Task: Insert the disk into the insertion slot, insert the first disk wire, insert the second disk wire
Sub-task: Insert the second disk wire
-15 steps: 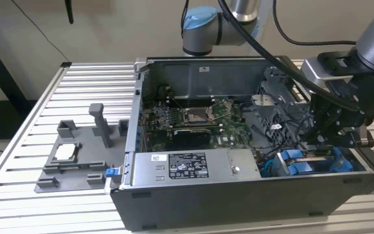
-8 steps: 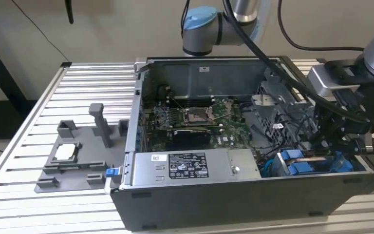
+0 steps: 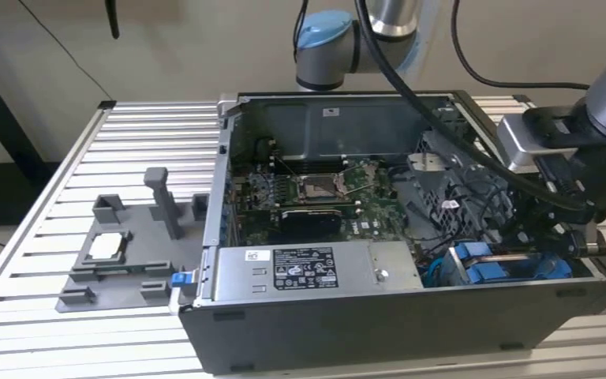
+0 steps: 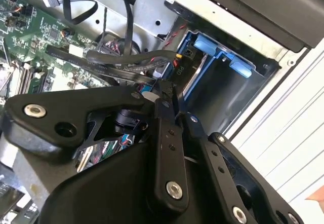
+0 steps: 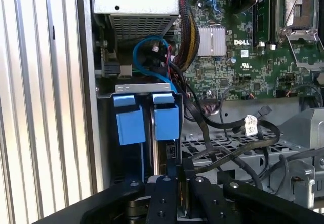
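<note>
Gripper (image 5: 177, 183) fingers together, hovering just behind the disk (image 5: 159, 153) seated in the insertion slot (image 5: 104, 148) — wire connector best kept square.

The disk (image 5: 161, 155) sits mostly hidden inside the insertion slot (image 5: 106, 148); the claw (image 5: 178, 181) is cut by the frame edge, its fingertips' gap masked.

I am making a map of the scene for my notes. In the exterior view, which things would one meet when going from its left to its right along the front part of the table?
Grey slotted fixture tray → grey labelled power-supply box → the disk in its blue carrier, seated in the insertion slot → the end effector at the case's right end.
</note>
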`<state>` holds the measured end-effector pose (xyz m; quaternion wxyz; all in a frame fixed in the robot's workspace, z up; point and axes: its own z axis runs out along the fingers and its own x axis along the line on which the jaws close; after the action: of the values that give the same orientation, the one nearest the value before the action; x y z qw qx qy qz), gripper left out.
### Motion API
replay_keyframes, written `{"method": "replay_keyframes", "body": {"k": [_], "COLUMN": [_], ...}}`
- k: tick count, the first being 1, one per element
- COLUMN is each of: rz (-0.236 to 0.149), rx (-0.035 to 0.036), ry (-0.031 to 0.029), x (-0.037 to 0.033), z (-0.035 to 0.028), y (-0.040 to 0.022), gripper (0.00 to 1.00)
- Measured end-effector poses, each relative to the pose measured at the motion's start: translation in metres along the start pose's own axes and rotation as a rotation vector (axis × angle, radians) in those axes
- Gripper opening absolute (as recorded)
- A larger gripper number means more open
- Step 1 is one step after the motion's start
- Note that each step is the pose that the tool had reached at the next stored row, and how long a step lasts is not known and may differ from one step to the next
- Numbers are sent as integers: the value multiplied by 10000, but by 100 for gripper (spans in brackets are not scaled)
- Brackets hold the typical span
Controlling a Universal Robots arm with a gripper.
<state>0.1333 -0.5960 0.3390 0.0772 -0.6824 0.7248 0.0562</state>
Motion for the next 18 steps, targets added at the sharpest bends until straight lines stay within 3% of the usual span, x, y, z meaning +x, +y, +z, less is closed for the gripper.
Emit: {"method": "replay_keyframes", "body": {"k": [3, 9, 12, 13, 16, 17, 18], "rz": [37, 99, 104, 103, 109, 106, 106], "rx": [-4, 2, -2, -2, -7, -9, -10], "ry": [-63, -61, -136, -136, -257, -270, -269], "x": [27, 68, 71, 82, 82, 81, 82], "z": [10, 73, 84, 64, 82, 86, 86], "y": [-6, -9, -13, -15, -15, -16, -16], "gripper": [16, 16, 16, 16, 18, 18, 24]}}
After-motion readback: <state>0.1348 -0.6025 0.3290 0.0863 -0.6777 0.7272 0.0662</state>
